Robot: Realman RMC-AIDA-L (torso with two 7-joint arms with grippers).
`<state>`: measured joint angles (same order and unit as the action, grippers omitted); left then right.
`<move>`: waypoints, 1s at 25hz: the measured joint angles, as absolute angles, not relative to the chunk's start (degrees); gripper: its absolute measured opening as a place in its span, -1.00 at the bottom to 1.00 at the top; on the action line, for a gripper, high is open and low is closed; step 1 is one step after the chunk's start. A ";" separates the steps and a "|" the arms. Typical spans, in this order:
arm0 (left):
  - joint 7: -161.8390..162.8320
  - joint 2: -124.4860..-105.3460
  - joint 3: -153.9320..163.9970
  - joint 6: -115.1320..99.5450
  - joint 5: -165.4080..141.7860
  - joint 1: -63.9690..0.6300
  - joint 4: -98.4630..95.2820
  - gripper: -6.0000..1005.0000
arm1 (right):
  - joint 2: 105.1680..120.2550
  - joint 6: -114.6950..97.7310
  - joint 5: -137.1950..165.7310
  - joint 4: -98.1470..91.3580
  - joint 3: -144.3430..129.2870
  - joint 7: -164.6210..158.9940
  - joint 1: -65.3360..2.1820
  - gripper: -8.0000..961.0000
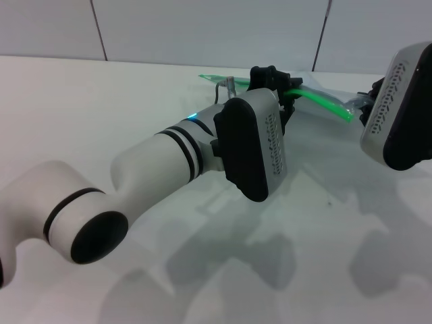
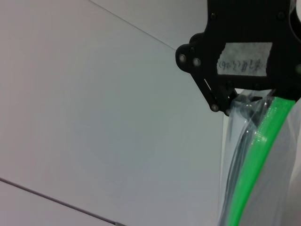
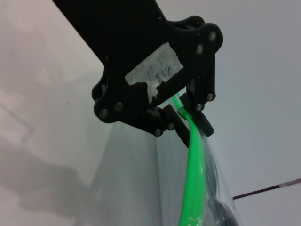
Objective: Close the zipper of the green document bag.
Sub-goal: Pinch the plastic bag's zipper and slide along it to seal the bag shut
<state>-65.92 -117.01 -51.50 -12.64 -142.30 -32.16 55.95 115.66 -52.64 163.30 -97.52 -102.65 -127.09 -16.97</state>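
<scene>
A: Left gripper [image 1: 287, 101], at the far middle of the white table [image 1: 101, 115]: its black fingers are clenched on the zipper [image 1: 324, 102] of the green document bag [image 1: 317, 91], partway along the bright green strip. Right gripper [image 1: 361, 108]: clenched on the strip's end at the robot's right, as the right wrist view shows, its fingers [image 3: 200, 123] pinched on the green edge.

B: And where does the bag sit?

A: Held off the table between the two grippers, green edge uppermost and bowed, translucent body hanging below it. A dark object shows faintly inside.

B: Which step is this?

A: Judged from the grips, the closing pull itself: one end anchored, the other gripper at the slider. The slider tab cannot be made out, so how much is closed cannot be told.

B: What does the next move call for?

A: Probably a straight draw along the strip, with the anchored end held taut so the edge does not buckle.
</scene>
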 joint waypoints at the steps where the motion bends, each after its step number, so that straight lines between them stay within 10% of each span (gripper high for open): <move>1: -65.91 -117.01 -51.50 -12.65 -142.29 -32.16 55.94 -0.77 | 115.67 -52.64 163.30 -97.53 -102.65 -127.09 -16.97 -0.75; 25: -66.05 -116.73 -52.93 -19.37 -137.50 -32.01 48.07 -0.81 | 115.66 -52.56 163.49 -99.05 -102.25 -127.09 -16.32 -0.74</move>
